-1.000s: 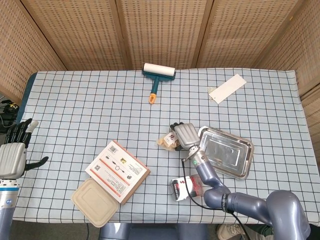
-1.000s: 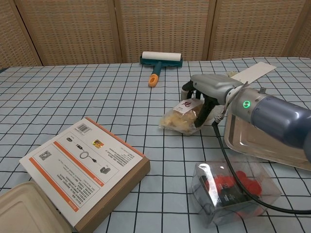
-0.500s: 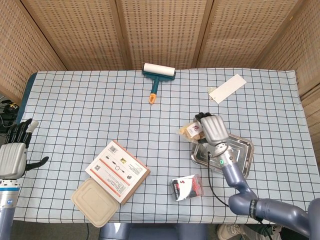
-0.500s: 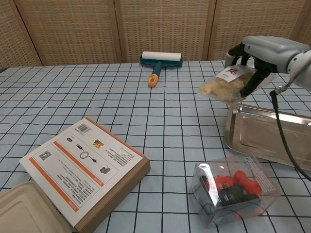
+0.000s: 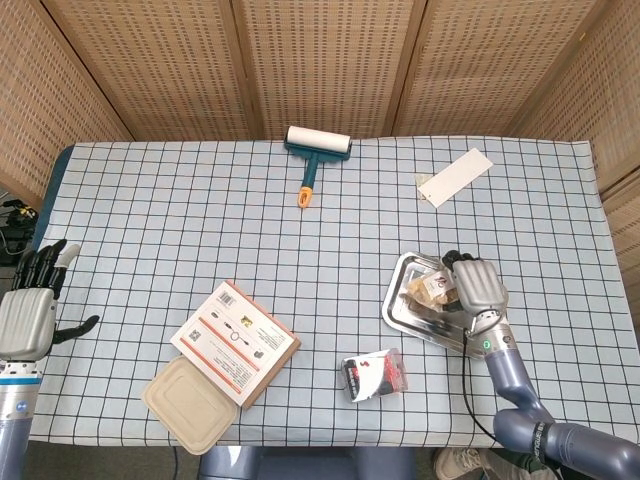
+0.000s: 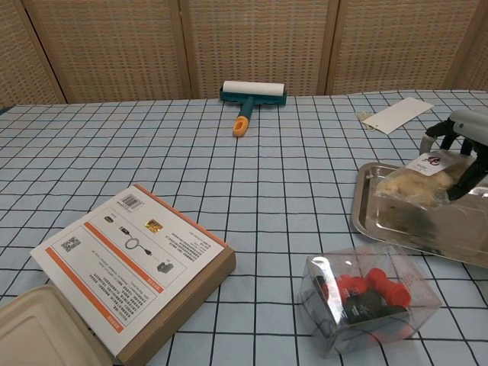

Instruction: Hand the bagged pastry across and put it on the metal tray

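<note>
While right hand (image 5: 478, 288) fingers pinch bagged pastry (image 6: 415, 185) over metal tray (image 6: 381, 221), left hand (image 5: 27, 315) (idle) fingers spread

Lower right of frame, the right hand (image 5: 476, 287) grips the bagged pastry (image 5: 430, 290) over the metal tray (image 5: 400, 300); the left hand (image 5: 28, 312) waits, fingers spread, far left.

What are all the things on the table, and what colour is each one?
pastry bag: 1, clear with tan pastry, over the tray, held
tray: 1, silver, right front
clear box: 1, red and black pieces inside, front, near the tray
cardboard box: 1, brown, white-and-orange label, left front
lid: 1, beige, front left, partly under the cardboard box
lint roller: 1, white roll, teal and orange handle, back middle
paper strip: 1, white, back right
left hand: 1, grey and black, left edge, holds nothing
right hand: 1, grey, holds the pastry bag
</note>
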Motion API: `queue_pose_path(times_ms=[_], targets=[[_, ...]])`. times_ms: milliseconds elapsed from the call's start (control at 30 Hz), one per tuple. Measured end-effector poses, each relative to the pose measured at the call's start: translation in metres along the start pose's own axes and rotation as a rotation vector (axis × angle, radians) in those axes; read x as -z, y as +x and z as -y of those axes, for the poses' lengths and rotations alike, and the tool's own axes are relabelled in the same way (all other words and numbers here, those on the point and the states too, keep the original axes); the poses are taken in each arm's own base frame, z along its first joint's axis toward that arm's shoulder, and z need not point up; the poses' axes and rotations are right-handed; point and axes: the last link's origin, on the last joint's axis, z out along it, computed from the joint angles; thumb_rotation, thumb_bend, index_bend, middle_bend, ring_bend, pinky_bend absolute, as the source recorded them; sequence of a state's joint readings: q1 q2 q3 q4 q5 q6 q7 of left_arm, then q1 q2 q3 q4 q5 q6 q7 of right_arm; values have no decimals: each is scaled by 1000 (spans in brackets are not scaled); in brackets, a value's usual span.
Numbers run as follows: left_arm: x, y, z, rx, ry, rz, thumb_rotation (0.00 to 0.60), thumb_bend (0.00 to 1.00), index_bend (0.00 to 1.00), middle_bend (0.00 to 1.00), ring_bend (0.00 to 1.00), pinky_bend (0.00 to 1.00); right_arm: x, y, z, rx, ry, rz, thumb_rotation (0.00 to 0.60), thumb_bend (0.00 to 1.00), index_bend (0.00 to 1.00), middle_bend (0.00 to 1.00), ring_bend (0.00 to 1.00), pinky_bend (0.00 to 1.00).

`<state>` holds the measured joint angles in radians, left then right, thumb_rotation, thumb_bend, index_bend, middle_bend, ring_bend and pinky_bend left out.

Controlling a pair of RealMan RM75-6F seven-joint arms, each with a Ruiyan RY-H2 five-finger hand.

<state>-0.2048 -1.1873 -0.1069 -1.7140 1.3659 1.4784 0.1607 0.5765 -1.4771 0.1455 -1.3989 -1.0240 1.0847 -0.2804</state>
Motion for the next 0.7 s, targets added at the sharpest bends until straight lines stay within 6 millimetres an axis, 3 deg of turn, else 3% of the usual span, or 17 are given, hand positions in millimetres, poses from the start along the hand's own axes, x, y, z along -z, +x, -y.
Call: queue_pose_path(times_ms=[100,167,367,700], targets=[[0,0,0,-2,1,0,600,35,0,0,0,0,3,-3,-5,36,-15,12,600,129,367,48,26,19],[0,0,1,-3,3,-1,600,35,0,0,0,0,7,-5,-7,47,-25,16,600,129,295,2,0,0],[2,1,1,-5,6,-5,600,35,0,0,0,0,23,3,-12,45,-51,-13,600,128,172,0,0,0],[13,3,3,-14,2,-21,600,36,0,0,0,0,61,30,-30,28,-74,-130,600,128,154,0,0,0]])
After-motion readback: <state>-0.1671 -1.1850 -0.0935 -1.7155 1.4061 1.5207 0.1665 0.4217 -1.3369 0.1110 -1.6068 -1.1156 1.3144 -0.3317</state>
